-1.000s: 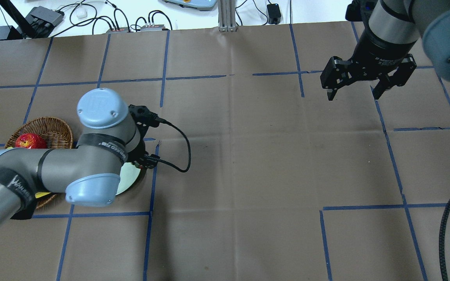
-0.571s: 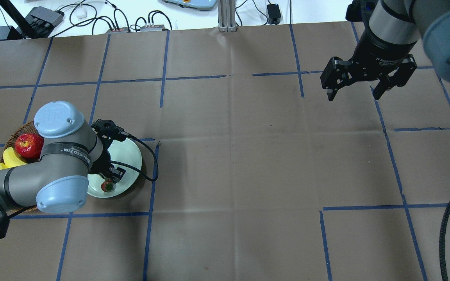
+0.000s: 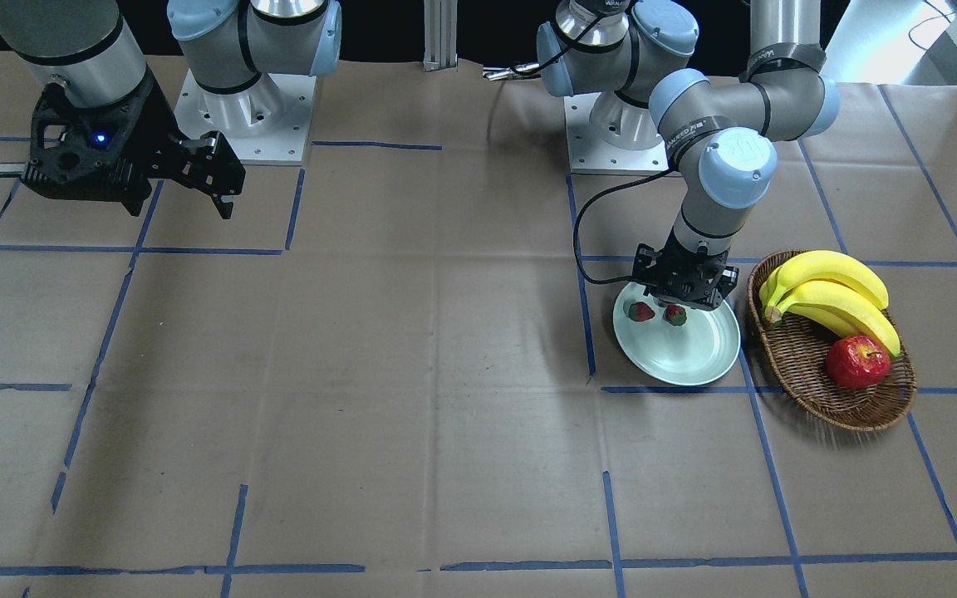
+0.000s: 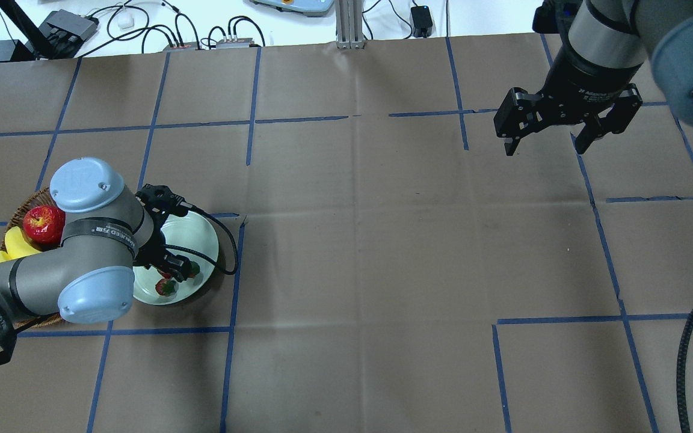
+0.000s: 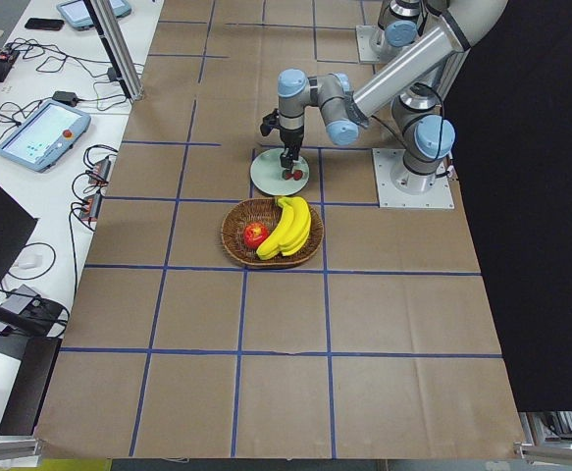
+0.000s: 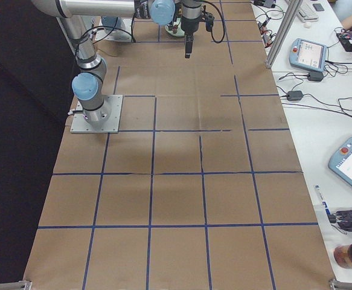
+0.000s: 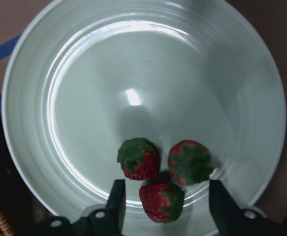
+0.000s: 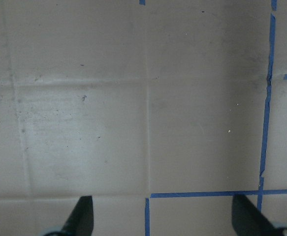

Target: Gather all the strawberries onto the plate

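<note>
The pale mint-green plate (image 7: 84, 98) lies at the table's left (image 4: 196, 231), next to the basket. Three small red strawberries (image 7: 139, 158) (image 7: 190, 162) (image 7: 161, 200) lie close together on its near part; two of them show in the front view (image 3: 640, 311) (image 3: 675, 315). My left gripper (image 7: 165, 209) hangs low over the plate, open. Its fingers (image 7: 116, 201) stand wide on either side of the nearest strawberry without touching it. My right gripper (image 4: 544, 144) is open and empty above bare table at the far right (image 8: 164, 219).
An oval wicker basket (image 3: 827, 394) stands right beside the plate, holding a red apple (image 3: 857, 362) and bananas (image 3: 827, 291). The left arm hides part of the basket in the top view. Blue tape lines cross the brown table. Cables lie past the far edge.
The left arm shifted toward the basket, and its gripper hangs over the plate. One strawberry showed there 0.6 s ago, now a second shows beside the gripper. The right arm has not moved.
</note>
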Controlling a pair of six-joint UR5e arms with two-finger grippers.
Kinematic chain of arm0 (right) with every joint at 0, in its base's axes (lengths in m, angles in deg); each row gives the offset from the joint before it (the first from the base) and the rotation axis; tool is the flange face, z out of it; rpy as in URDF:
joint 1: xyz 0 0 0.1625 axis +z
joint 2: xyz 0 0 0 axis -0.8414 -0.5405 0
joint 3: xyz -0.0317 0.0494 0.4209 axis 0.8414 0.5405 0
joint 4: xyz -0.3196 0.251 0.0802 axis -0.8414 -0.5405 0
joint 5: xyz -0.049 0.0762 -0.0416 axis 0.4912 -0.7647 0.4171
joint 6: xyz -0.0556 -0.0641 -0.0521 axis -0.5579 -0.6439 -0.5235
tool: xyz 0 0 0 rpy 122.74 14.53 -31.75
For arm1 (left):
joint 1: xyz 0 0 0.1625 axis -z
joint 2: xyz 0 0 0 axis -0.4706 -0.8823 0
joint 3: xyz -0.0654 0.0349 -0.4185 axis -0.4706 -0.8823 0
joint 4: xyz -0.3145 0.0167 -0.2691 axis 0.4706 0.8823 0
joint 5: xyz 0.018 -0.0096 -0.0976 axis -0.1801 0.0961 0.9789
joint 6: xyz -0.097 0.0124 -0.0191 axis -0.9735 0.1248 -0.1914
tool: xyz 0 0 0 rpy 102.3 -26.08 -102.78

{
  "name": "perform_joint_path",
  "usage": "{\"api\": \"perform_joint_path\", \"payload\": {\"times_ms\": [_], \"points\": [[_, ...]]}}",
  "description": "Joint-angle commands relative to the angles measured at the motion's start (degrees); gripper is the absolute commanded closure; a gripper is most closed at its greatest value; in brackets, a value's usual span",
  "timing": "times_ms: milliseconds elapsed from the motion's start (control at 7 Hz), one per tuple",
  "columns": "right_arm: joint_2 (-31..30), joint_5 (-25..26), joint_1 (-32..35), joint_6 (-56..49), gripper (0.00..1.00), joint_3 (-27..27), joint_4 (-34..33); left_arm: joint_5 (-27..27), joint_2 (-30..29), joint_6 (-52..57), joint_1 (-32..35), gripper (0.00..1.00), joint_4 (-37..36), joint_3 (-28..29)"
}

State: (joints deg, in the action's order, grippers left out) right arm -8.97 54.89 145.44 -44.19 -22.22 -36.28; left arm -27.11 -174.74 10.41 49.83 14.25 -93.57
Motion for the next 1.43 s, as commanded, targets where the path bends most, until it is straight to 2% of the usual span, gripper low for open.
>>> {"api": "perform_joint_path", "payload": {"times_ms": [0, 286, 429, 571, 714, 857, 1000, 1143, 1286], "points": [[-0.02, 0.03, 0.00, 0.00, 0.00, -0.07, 0.00, 2.16, 0.21, -1.75, 0.14, 0.02, 0.61, 1.35], [-0.03, 0.03, -0.09, 0.00, 0.00, -0.15, 0.00, 3.65, 1.87, -7.96, 1.89, 0.01, 4.02, 3.28], [-0.03, 0.03, -0.09, 0.00, 0.00, -0.07, 0.00, 5.75, 3.79, -11.65, 2.77, 0.01, 10.14, 5.64], [0.06, 0.03, 0.00, 0.00, 0.00, -0.15, 0.00, 5.86, 5.03, -16.29, 5.39, 0.01, 16.29, 9.50], [0.06, 0.03, -0.09, 0.00, 0.00, -0.15, 0.00, 5.52, 6.26, -20.95, 8.98, 0.01, 29.32, 18.84], [0.06, 0.03, 0.00, 0.00, 0.00, -0.07, 0.00, 5.86, 7.06, -23.87, 9.89, 0.01, 38.67, 25.12], [0.06, 0.03, 0.00, 0.00, 0.00, -0.07, -0.09, 5.78, 8.11, -24.42, 10.07, 0.01, 44.94, 30.49], [0.06, 0.03, 0.00, 0.00, 0.00, -0.07, -0.09, 5.43, 10.38, -26.17, 10.07, 0.01, 48.74, 33.15], [0.06, 0.03, -0.09, 0.00, 0.00, -0.07, -0.09, 5.34, 13.62, -28.01, 10.07, 0.01, 49.65, 32.65]]}}
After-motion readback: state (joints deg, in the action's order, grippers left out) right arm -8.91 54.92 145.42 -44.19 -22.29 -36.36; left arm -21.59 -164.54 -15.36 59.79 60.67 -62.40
